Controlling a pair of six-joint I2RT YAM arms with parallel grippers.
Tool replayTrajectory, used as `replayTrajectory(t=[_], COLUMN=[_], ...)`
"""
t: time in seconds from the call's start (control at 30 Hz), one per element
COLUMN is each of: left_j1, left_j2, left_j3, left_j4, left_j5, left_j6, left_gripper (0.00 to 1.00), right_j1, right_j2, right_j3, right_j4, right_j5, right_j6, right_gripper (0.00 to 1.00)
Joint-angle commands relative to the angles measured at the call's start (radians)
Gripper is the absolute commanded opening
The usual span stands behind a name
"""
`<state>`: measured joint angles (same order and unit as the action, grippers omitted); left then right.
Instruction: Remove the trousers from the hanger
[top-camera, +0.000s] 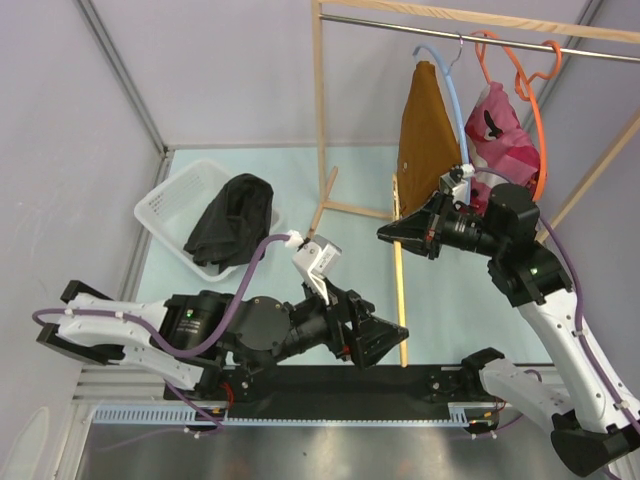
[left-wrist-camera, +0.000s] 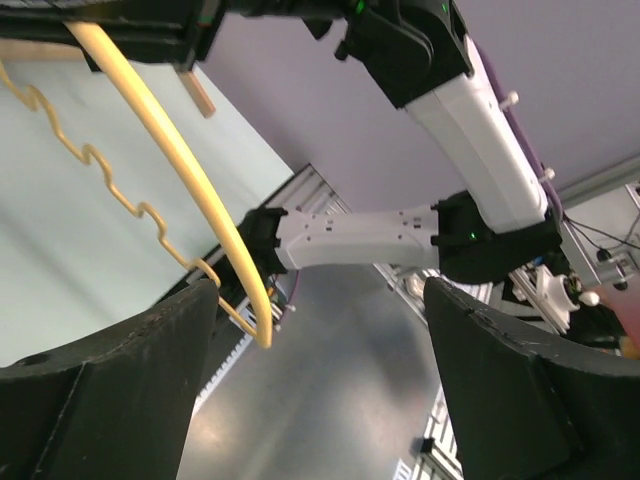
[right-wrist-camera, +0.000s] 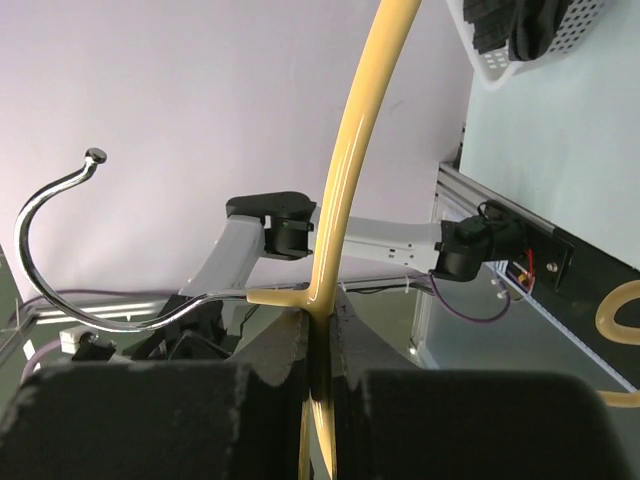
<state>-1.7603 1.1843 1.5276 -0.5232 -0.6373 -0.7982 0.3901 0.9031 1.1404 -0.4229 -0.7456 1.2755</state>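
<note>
The black trousers (top-camera: 232, 232) lie bunched in the white basket (top-camera: 165, 205) at the left, off the hanger; they also show in the right wrist view (right-wrist-camera: 545, 20). The pale yellow hanger (top-camera: 401, 300) runs from my right gripper toward the near edge. My right gripper (top-camera: 386, 233) is shut on the hanger (right-wrist-camera: 345, 200) at its neck, beside the metal hook (right-wrist-camera: 60, 220). My left gripper (top-camera: 396, 338) is open and empty, just left of the hanger's lower end. In the left wrist view the hanger's end shows between the two open fingers.
A wooden rack (top-camera: 320, 100) stands at the back. A mustard-brown garment (top-camera: 425, 130) on a light blue hanger and a pink camouflage garment (top-camera: 495, 130) on an orange hanger (top-camera: 535, 110) hang from its rail, close behind my right arm.
</note>
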Motion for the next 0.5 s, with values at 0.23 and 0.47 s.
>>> replayTrajectory(t=[0.23,0.47], left_j1=[0.159,0.183], left_j2=[0.047,0.084], left_j3=[0.114,0.146], left_j4=[0.019,-0.043], left_j5=[0.119,0.162], left_j6=[0.111,0.093], left_gripper=[0.79,0.71], right_j1=[0.015,0.018], right_j2=[-0.035,-0.026], right_j3=[0.024,0.033], right_j4=[0.131,0.174], right_j5=[0.075,0.112], right_j6=[0.104,0.142], right_gripper=[0.0,0.0])
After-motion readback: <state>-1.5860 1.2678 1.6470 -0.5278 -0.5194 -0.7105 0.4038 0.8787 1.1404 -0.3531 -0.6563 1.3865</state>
